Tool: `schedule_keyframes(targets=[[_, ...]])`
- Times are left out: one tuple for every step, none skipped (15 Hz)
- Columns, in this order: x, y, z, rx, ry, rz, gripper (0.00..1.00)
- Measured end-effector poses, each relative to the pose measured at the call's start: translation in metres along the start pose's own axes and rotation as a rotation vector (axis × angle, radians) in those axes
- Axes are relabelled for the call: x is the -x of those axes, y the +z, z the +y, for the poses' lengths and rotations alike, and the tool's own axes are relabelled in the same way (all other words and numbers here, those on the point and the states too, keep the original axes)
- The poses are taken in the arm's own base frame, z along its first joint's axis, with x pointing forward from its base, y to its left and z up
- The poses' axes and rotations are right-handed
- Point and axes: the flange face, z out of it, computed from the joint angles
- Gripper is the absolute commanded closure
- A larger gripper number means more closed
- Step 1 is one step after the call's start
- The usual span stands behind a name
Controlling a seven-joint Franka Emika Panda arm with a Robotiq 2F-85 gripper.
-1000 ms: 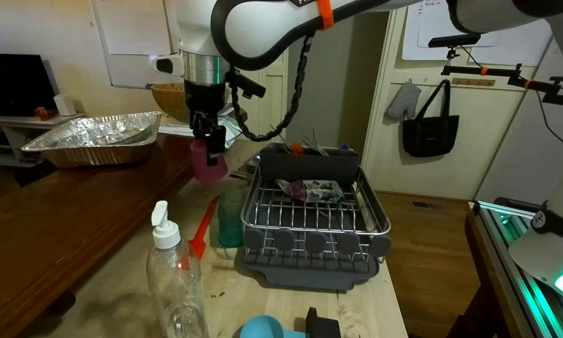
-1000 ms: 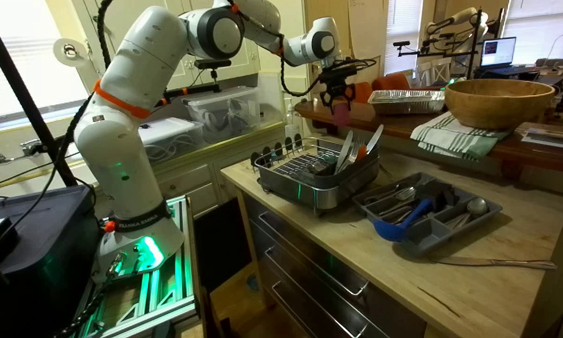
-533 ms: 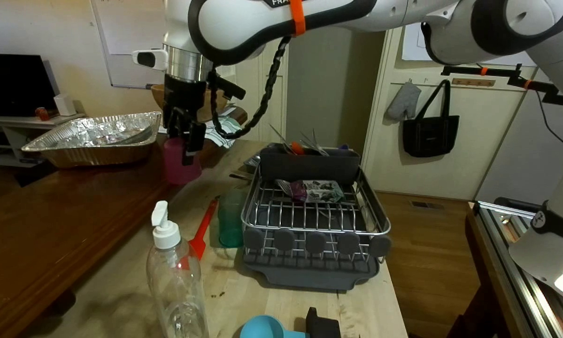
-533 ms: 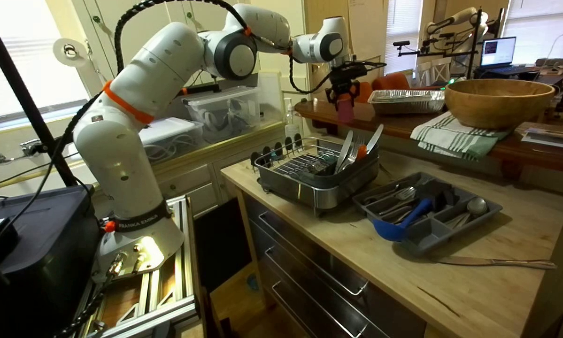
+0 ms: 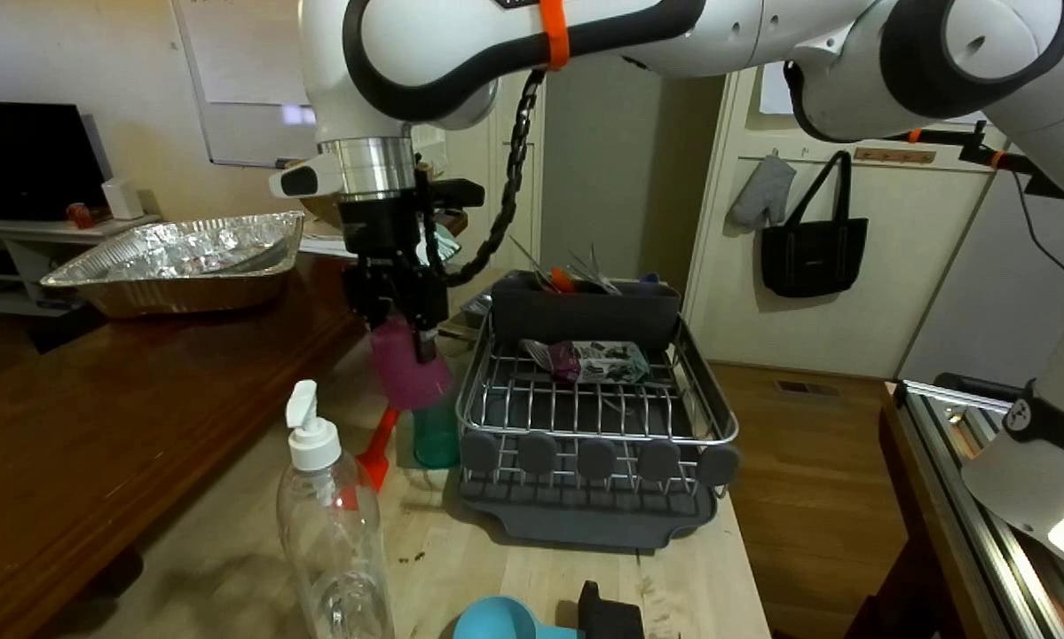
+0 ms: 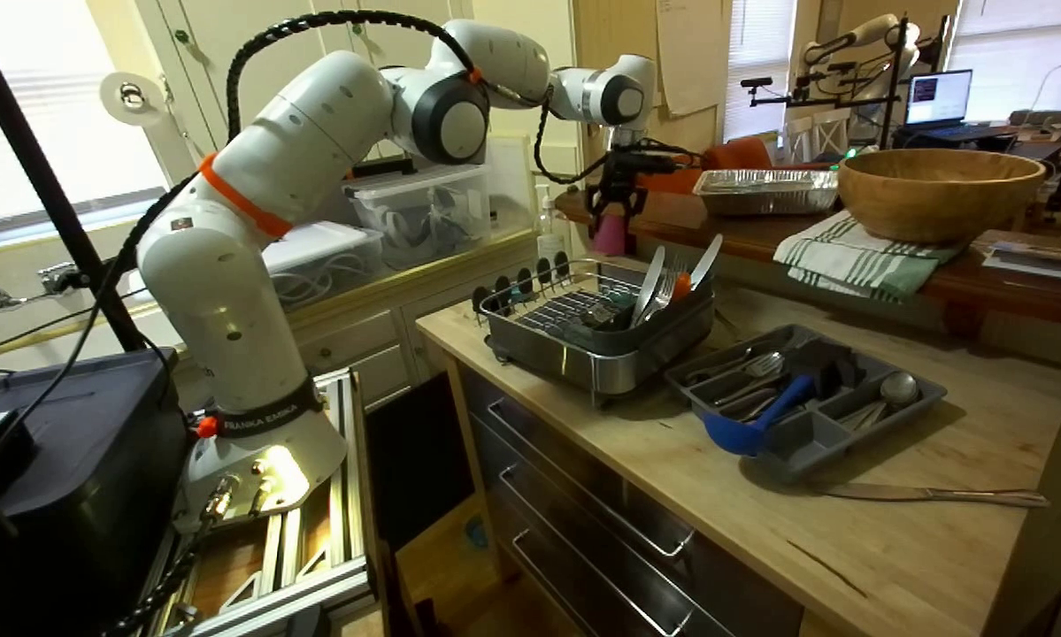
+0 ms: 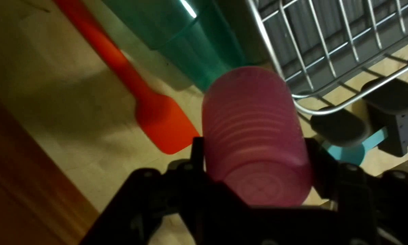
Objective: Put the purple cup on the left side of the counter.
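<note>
Tool (image 7: 255, 149): your fingers are clenched on the purple cup (image 5: 407, 377), one pressed to either side of its wall.
Cup's pose: base up, mouth down, tilted in an exterior view.
Cup's place: you hold it above the tabletop (image 5: 443, 564), over the strip between the dark wooden ledge (image 5: 97, 435) and the dish rack (image 6: 620, 373).
Teal tumbler (image 5: 436, 439): on the tabletop, just beside the rack; the cup overlaps it in your wrist view, and you cannot tell whether they touch.
Red spatula (image 7: 163, 117): lies on the tabletop near the tumbler.
Pump bottle (image 5: 332, 524): clear, upright on the tabletop.
Rack's load: you see a printed packet (image 5: 610, 362) on the wires, cutlery standing at one end.
Gray cutlery tray (image 6: 804, 440): on the tabletop near the rack, a blue ladle (image 6: 738, 433) resting on it.
Ledge's load: foil pan (image 5: 190, 295); wooden bowl (image 6: 937, 196) on a striped towel (image 6: 840, 257).
</note>
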Motion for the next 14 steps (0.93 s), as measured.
schedule_keyframes(targets=[[0.001,0.008,-0.001,-0.025,-0.019,-0.017,0.54],[0.001,0.017,-0.002,-0.047,-0.037,-0.032,0.54],[-0.001,0.022,-0.001,-0.054,-0.055,-0.036,0.54],[-0.003,0.022,-0.002,-0.055,-0.073,-0.039,0.54],[-0.006,0.022,-0.002,-0.052,-0.092,-0.041,0.54],[-0.008,0.022,-0.002,-0.048,-0.109,-0.041,0.54],[-0.01,0.022,-0.002,-0.045,-0.122,-0.04,0.54],[-0.012,0.022,-0.002,-0.044,-0.134,-0.039,0.54],[-0.013,0.022,-0.002,-0.042,-0.141,-0.038,0.54],[-0.014,0.021,-0.002,-0.038,-0.148,-0.04,0.54],[-0.015,0.022,-0.001,-0.035,-0.155,-0.042,0.54],[-0.016,0.023,-0.001,-0.033,-0.161,-0.042,0.54],[-0.016,0.023,0.0,-0.032,-0.168,-0.041,0.54],[-0.016,0.024,0.001,-0.03,-0.177,-0.039,0.54]])
